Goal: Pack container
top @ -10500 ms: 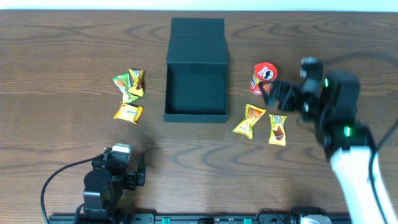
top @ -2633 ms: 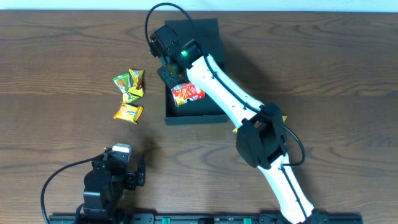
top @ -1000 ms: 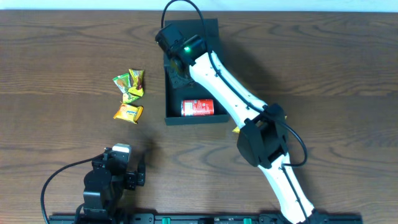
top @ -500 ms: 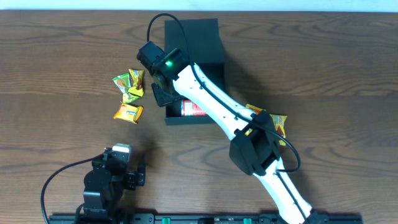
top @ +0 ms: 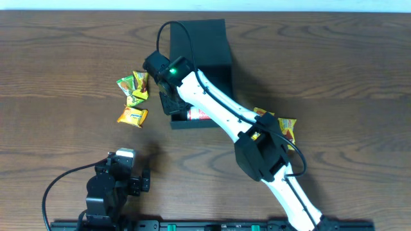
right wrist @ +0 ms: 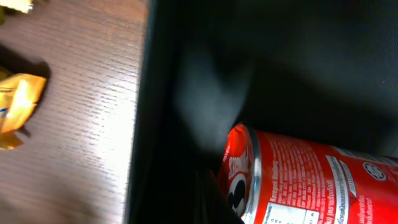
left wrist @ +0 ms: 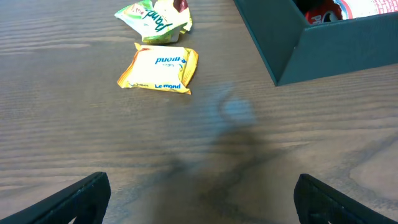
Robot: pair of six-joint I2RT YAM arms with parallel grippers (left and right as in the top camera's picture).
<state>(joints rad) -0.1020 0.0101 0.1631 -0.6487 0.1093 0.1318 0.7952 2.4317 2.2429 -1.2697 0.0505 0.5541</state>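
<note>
The container [top: 217, 45] is a dark square box with its flap lid open at the back of the table. A red can [top: 196, 115] lies on its side in the box's front part. My right gripper [top: 169, 102] is shut and empty. It hangs low inside the box by the left wall, just left of the can's end. In the right wrist view the can [right wrist: 311, 180] lies right of my dark fingertips [right wrist: 214, 205], with the box wall [right wrist: 158, 112] on the left. My left gripper [left wrist: 205, 199] rests open over bare table near the front left.
Green and yellow snack packets [top: 133, 88] and a yellow one [top: 131, 116] lie left of the box. More yellow packets [top: 283, 126] lie to its right, partly under my right arm. The left wrist view shows the yellow packet [left wrist: 158, 68] and the box corner [left wrist: 311, 43].
My right gripper has slid from the box's back left toward the front left wall, ending beside the can. The can stays lying in the box. The left arm is still.
</note>
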